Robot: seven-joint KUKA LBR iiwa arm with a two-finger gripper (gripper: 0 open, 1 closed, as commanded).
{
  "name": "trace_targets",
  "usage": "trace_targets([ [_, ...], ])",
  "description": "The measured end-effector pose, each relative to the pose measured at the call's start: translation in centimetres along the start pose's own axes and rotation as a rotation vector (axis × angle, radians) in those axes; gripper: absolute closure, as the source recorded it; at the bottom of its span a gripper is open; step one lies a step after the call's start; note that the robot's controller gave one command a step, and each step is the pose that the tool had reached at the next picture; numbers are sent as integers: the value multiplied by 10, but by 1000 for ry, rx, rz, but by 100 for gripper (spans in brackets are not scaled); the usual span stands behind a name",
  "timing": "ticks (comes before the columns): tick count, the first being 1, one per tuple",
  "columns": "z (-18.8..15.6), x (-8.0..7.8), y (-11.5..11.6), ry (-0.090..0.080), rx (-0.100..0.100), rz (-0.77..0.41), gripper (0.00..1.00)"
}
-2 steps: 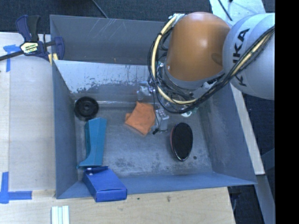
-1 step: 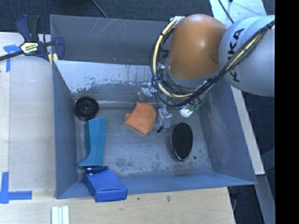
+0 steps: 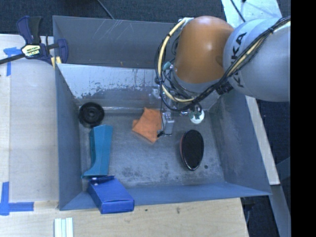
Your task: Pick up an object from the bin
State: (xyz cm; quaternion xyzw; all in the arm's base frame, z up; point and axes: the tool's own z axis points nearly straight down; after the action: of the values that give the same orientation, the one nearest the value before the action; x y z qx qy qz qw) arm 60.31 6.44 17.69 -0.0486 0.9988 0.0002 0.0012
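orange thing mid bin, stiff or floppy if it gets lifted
The orange piece looks like cloth or sponge, with uneven, rumpled edges, so it would probably sag rather than hold its shape. It looks thin, so it is likely light. Lying flat on the bin floor, it should not roll; a push would probably slide or bunch it.

The tool (image 3: 166, 129) sits just right of the cloth (image 3: 145, 124), disc (image 3: 91, 113) farther left, oval pad (image 3: 192, 149) right.

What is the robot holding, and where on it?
It cannot be told: the gripper sits at the right edge of the orange block; no grip shows.
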Motion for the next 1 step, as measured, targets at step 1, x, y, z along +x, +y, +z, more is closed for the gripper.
trace_targets([
  [1, 39, 7, -9, -2, 0, -61, 0],
])
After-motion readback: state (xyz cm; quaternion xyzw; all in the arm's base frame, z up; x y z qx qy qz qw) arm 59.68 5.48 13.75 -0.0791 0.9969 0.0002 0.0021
